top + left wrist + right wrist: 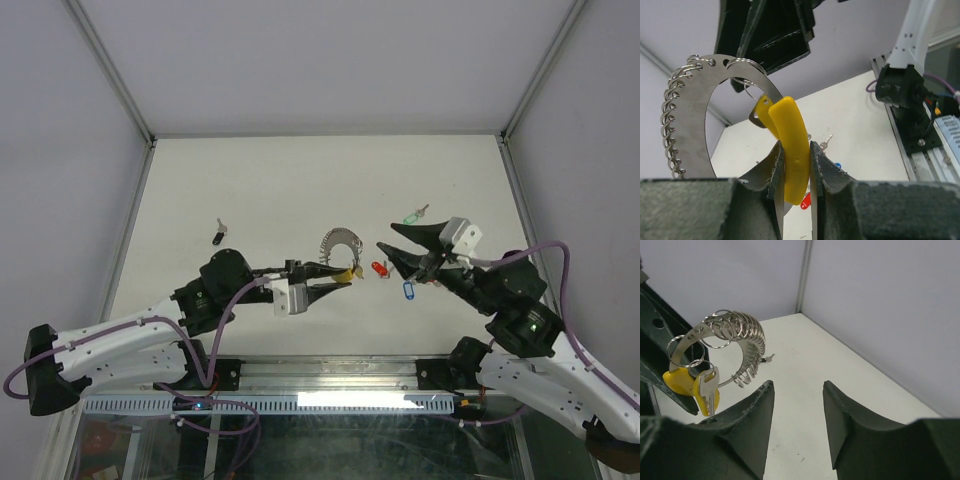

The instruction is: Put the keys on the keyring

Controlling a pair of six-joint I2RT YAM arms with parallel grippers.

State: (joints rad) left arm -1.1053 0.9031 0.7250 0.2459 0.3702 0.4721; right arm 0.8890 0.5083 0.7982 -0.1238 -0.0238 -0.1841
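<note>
Keyring (690,125) pinched at its yellow segment by left pincer (795,150); right pincer (797,390) spread, apparently empty.

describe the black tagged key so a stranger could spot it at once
On the white table, look at the left half, beyond the left gripper that holds the keyring. A small silver key with a black tag lies there alone. The green key, red key and blue key are all on the right side.
</note>
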